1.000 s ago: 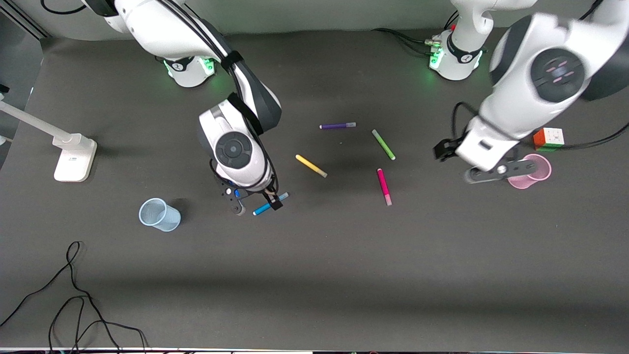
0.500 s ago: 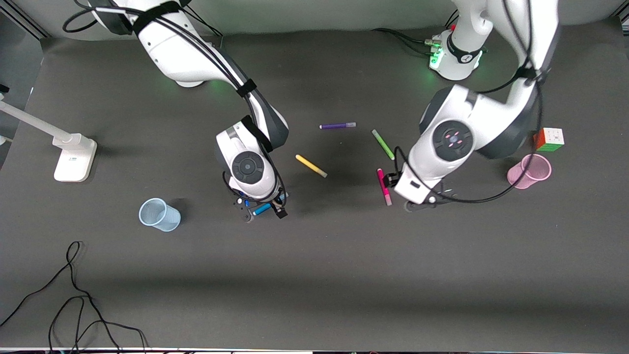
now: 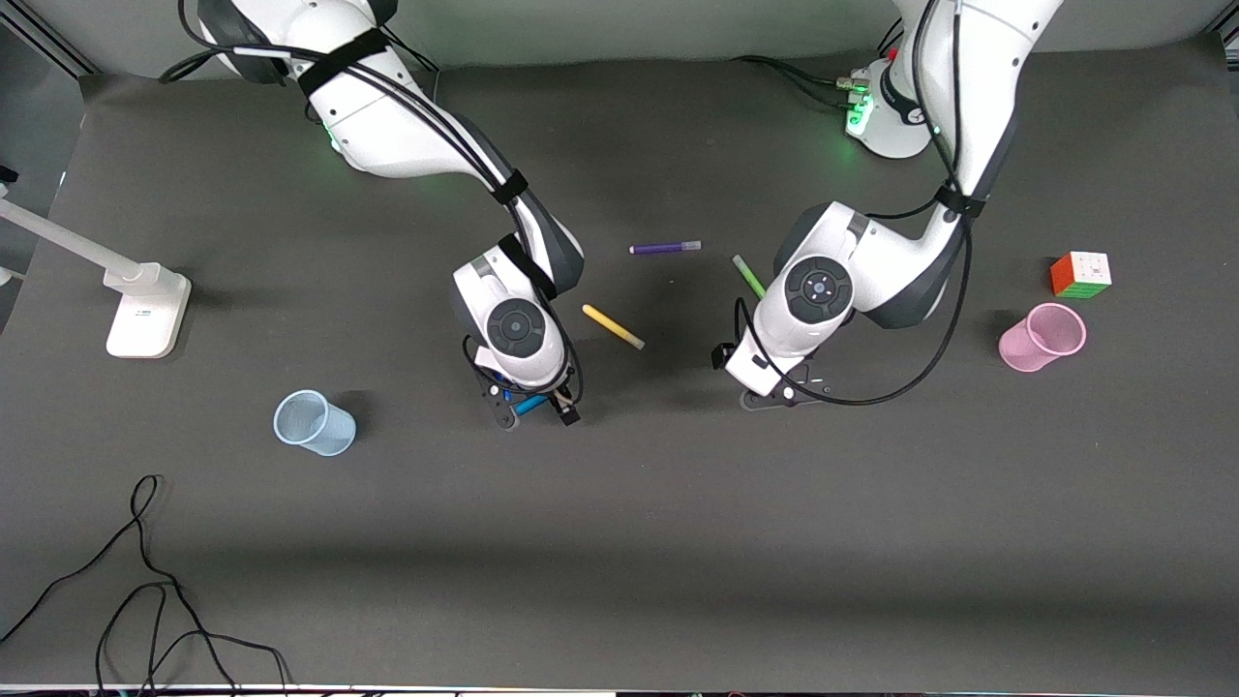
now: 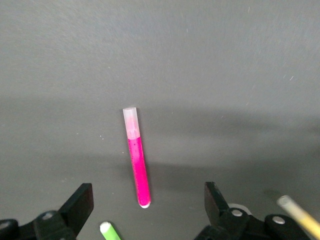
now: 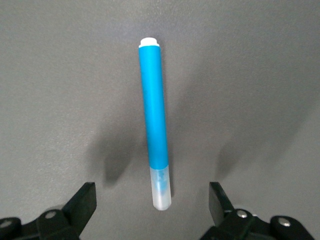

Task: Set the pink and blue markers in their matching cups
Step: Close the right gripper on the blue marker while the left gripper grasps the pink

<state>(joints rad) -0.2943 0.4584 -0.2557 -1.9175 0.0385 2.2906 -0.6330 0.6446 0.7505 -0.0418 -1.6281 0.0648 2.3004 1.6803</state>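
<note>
Blue marker (image 5: pixel 155 125) lies flat mid-surface, w/ right claw (image 5: pixel 150 210) over it, fingers apart, not touching. Pink marker (image 4: pixel 137 157) flat under left claw (image 4: pixel 145 207), also apart. Blue cup (image 3: pixel 314 423) toward right arm's end, pink cup (image 3: pixel 1042 337) toward left arm's end.

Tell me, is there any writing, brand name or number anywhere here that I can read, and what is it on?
No text here can be read.
White stand: a small dark mark on its base, too small to read.
Robot bases: a dark logo on each ring, not legible.
Pink marker, blue marker, cube, cups: no print visible.
</note>
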